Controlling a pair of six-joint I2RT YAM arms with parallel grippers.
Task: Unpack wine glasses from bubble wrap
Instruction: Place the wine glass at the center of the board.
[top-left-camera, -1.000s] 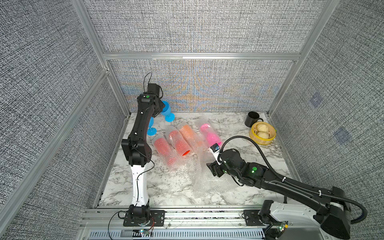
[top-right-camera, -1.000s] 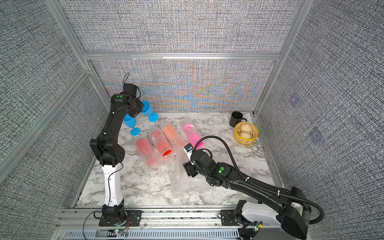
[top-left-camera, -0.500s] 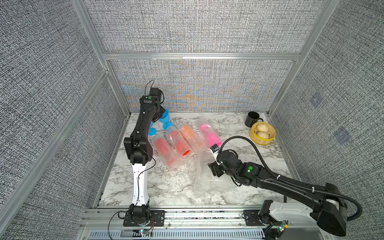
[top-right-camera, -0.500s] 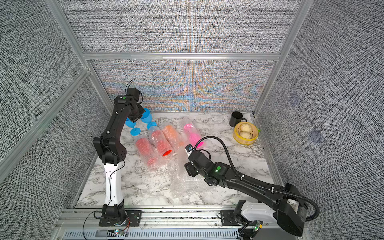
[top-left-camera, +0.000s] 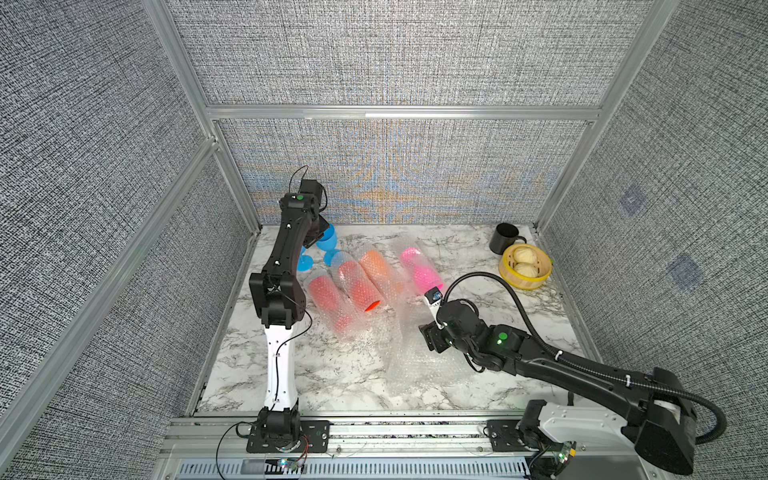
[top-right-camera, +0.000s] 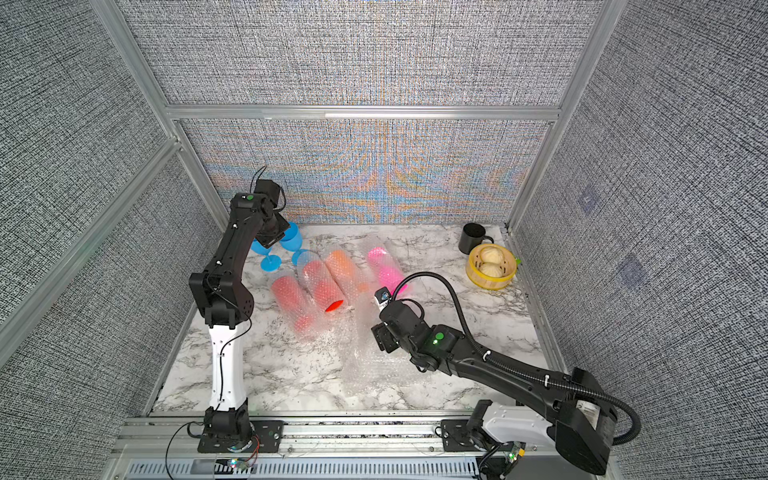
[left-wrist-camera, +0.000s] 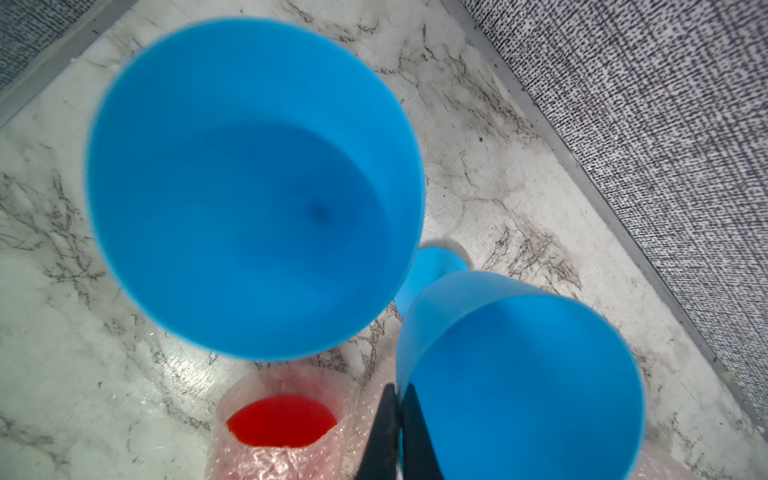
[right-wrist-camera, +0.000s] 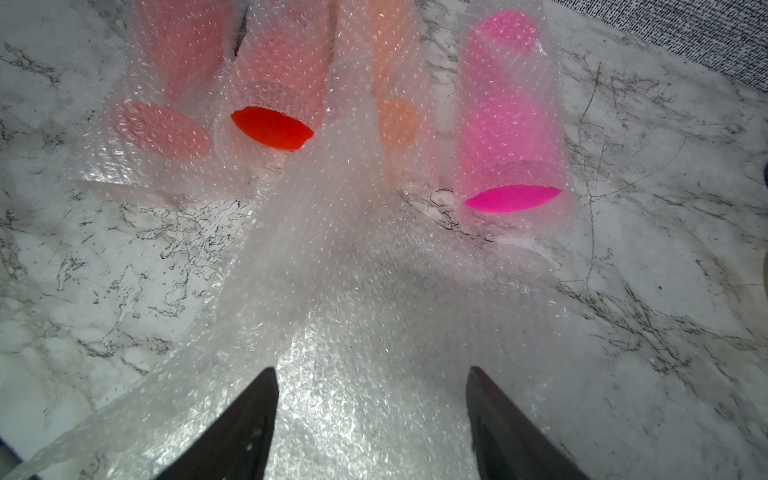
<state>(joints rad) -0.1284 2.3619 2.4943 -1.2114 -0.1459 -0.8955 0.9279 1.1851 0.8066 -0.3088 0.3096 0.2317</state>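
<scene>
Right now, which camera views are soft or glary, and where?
Left wrist view: the blue plastic goblet filling the frame is soft-edged; the second blue goblet, pinched by the left gripper, is crisp. Right wrist view: the clear bubble wrap nearest the lens glares white. Both top views: coloured moiré on the woven back wall.

The left claw hung at the far left corner of the surface, the rim of an upright goblet between its jaws. A second upright goblet stood just beside that one. The right claw sat over a loose sheet of bubble wrap. Just beyond it lay the nearest wrapped goblet, with three more wrapped goblets side by side to its left. A mug and a basket of buns stood well off to its far right.
</scene>
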